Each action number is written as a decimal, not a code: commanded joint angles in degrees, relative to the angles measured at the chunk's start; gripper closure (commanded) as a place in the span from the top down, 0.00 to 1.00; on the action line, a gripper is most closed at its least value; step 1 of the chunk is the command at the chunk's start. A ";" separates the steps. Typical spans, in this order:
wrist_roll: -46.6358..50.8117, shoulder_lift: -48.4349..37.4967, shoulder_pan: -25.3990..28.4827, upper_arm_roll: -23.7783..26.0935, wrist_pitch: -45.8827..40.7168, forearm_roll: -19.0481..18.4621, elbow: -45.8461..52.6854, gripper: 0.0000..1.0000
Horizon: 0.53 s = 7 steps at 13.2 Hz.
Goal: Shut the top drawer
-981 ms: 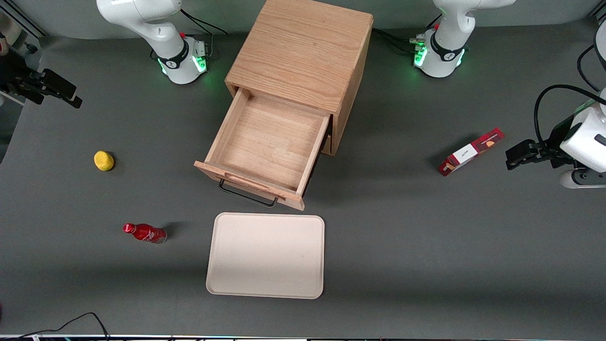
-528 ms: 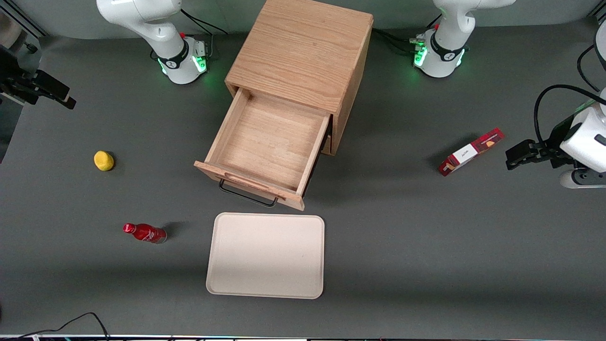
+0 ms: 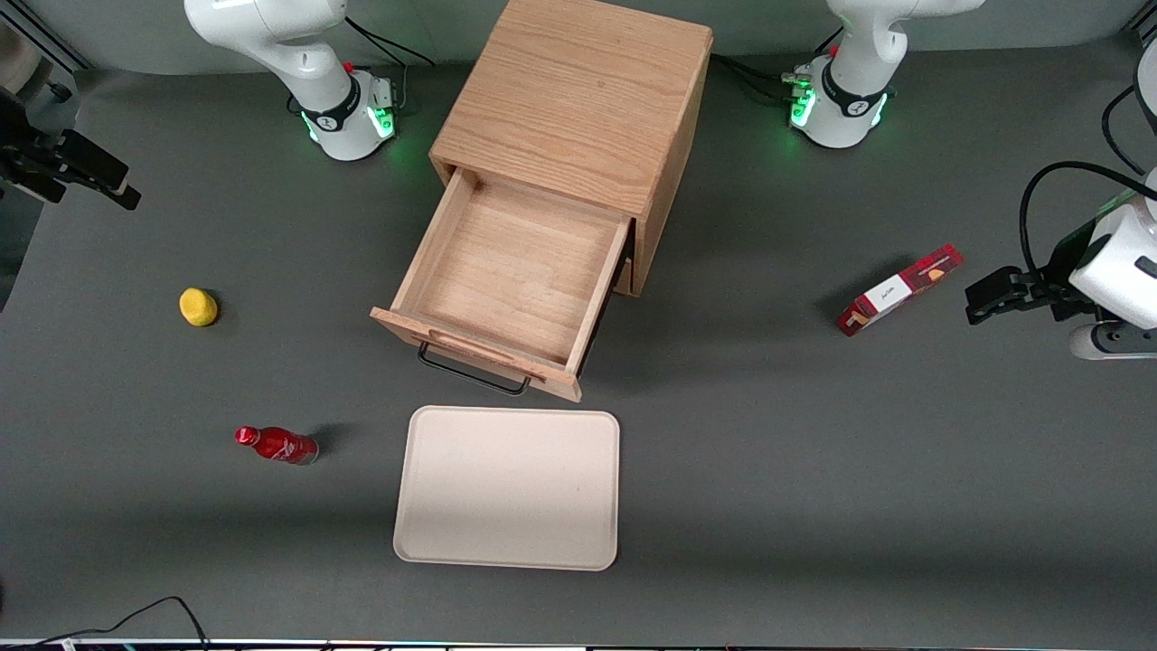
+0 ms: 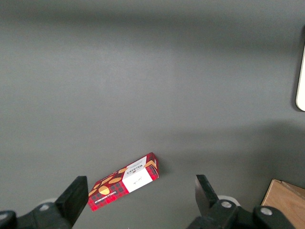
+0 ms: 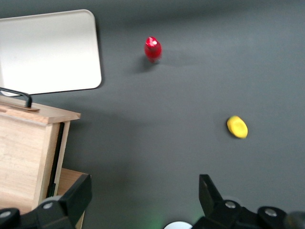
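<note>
The top drawer (image 3: 511, 271) stands pulled out (nothing inside); the end effector (image 5: 143, 195) hovers spread wide, holding nothing, well toward the working arm's end of the table (image 3: 813, 470).

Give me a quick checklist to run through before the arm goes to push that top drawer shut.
1. Top drawer pulled out of the cabinet: ok, needs closing.
2. Drawer inside holds nothing: ok.
3. Gripper holding nothing, fingers open: ok.
4. Gripper at the drawer front: not ok, it is far toward the working arm's end of the table.
5. Tray apart from the black handle: ok.
6. Lemon and red bottle away from the drawer: ok.
</note>
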 commanded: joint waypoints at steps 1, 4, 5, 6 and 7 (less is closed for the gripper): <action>-2.31 8.02 2.29 0.78 -3.10 4.29 11.41 1.00; -7.03 19.61 2.21 5.78 -7.49 5.02 26.43 1.00; -9.06 22.87 2.21 6.93 -7.59 5.02 30.22 1.00; -10.73 26.64 2.21 8.85 -7.33 5.02 33.91 1.00; -11.62 29.29 2.21 10.70 -6.80 4.93 36.99 1.00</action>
